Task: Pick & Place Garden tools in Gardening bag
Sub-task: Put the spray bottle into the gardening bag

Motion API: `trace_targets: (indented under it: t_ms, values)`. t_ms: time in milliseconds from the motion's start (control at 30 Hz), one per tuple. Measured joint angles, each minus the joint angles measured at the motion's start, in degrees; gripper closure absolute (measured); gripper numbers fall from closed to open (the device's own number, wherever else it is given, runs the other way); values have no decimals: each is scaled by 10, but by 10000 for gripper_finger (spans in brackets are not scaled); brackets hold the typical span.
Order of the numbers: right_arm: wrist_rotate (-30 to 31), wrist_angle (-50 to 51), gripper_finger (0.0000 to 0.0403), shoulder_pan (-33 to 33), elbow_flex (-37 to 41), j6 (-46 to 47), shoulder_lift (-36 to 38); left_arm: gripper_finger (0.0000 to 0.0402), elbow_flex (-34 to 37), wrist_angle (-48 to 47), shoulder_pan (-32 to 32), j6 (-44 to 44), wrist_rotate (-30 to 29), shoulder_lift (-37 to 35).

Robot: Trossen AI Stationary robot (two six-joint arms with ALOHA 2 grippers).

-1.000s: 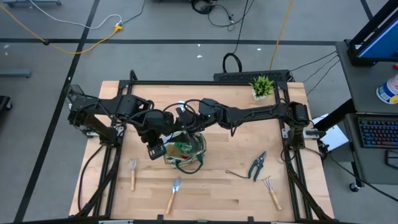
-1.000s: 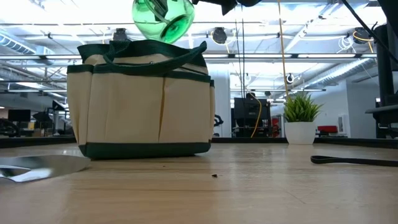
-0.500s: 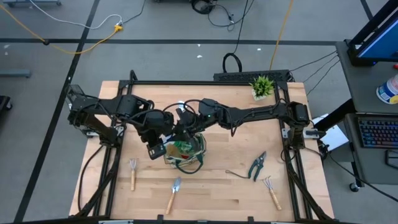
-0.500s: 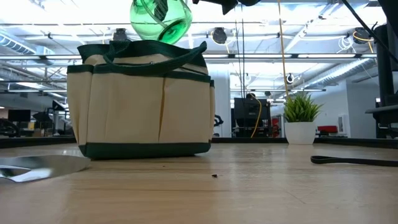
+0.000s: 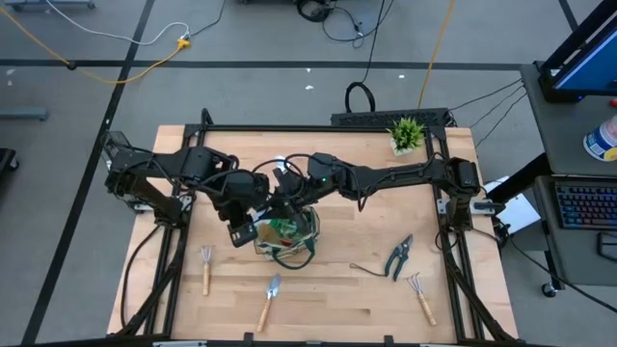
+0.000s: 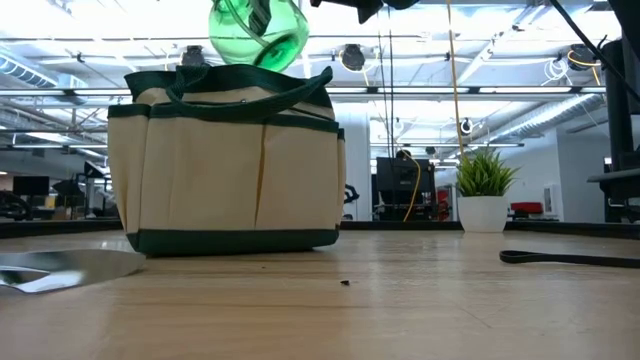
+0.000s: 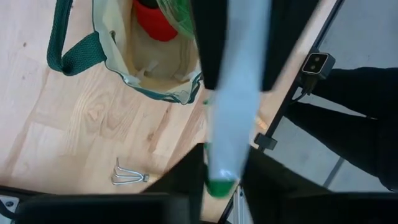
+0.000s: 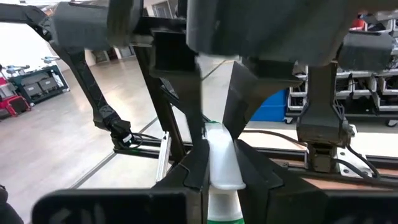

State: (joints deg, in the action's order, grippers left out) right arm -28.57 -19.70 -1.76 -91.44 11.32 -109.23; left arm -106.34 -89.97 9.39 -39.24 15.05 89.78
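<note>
A green spray bottle (image 6: 255,35) with a white spray head hangs over the open top of the beige, green-trimmed gardening bag (image 6: 230,170), which stands on its base mid-table (image 5: 287,234). Both grippers meet above the bag. My left gripper (image 7: 221,168) points steeply down and my right gripper (image 8: 224,162) reaches in level from the table's right; each is shut on the white spray head. A red item (image 7: 155,22) lies inside the bag. A fork-rake (image 5: 205,268), a trowel (image 5: 270,297), pruning shears (image 5: 398,256) and another fork-rake (image 5: 419,294) lie flat on the table. My left gripper pinches the white spray head (image 7: 219,155) between its two fingers, coming from above and pointing steeply down. The bottle's green body hangs below, clear of the bag. My right gripper pinches the same spray head (image 8: 224,168) between its two fingers, just above the green neck. It comes in level from the table's right, next to the left gripper's fingers (image 8: 186,68).
A small potted plant (image 5: 406,133) stands at the far right corner. The bag's loop handles (image 7: 74,53) flop outward over its rim. The loose tools lie along the near side, with bare wood between them and the bag.
</note>
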Motion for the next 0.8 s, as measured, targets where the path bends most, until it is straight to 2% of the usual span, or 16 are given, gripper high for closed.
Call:
trace_targets:
  t_ms: [167,300,500,600,700,800]
  values:
    - [5,3,360,0,0,6,0,222,0,1,1,16,5,-5]
    - [16,2,360,0,0,11,0,194,0,0,1,19,4,-16]
    - [31,-4,360,-3,0,11,0,196,0,0,1,32,-7,-47]
    - [41,-10,359,-5,0,15,-1,204,0,1,5,35,-30,-73]
    - [77,-19,359,-4,0,15,-1,209,0,1,13,43,-49,-104]
    - [99,-43,359,0,1,15,-1,210,0,0,26,15,-92,-133]
